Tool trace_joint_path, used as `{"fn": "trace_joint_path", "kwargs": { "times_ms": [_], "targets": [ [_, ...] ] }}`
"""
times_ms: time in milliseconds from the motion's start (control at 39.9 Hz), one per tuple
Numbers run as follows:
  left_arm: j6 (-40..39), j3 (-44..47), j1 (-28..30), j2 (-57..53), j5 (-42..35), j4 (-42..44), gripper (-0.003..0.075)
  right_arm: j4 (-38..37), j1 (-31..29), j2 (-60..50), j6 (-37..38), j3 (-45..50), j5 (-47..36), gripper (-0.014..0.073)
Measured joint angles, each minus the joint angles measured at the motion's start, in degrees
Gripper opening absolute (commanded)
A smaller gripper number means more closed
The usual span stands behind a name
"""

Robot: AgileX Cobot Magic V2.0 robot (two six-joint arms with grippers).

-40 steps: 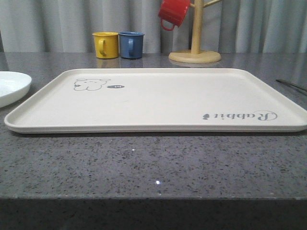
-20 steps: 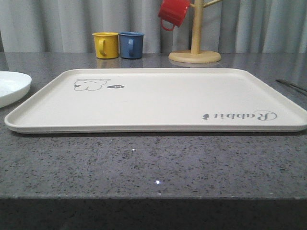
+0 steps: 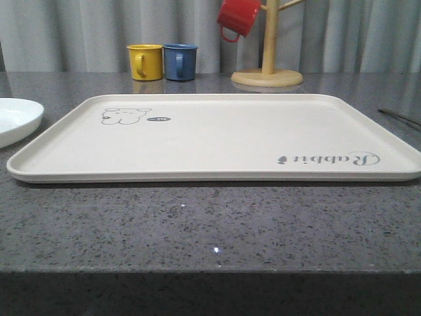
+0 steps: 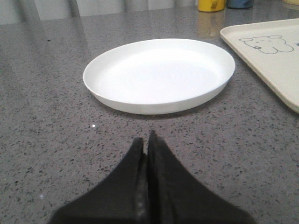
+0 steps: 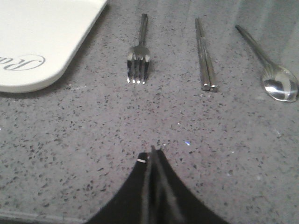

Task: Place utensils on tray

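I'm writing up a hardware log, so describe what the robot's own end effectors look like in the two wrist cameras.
The left end effector has two matte black fingers, broad at the base and tapering to narrow tips. The right end effector has the same black tapered shape, with a small pale fleck near one tip. No cables, logos or printed markings are visible on either.
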Motion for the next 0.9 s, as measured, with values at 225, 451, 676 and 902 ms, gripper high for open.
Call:
{"fn": "trace_joint_path", "kwargs": {
  "times_ms": [225, 451, 676, 902],
  "targets": [
    [0.0, 0.0, 0.0, 0.0, -1.1, 0.4, -0.0018, -0.5, 0.0, 0.0, 0.0, 0.0, 0.0, -0.0068],
    [0.0, 0.0, 0.0, 0.0, -3.0, 0.5, -0.0018, -0.8, 0.0, 0.0, 0.0, 0.0, -0.5, -0.0068],
    [0.0, 0.0, 0.0, 0.0, -3.1, 0.7, -0.0018, -0.8, 0.0, 0.0, 0.0, 0.2, -3.3, -0.0068],
    [0.0, 0.0, 0.0, 0.0, -7.5, 0.4, -0.0018, -0.8, 0.0, 0.0, 0.0, 0.2, -5.4, -0.0066]
  ]
}}
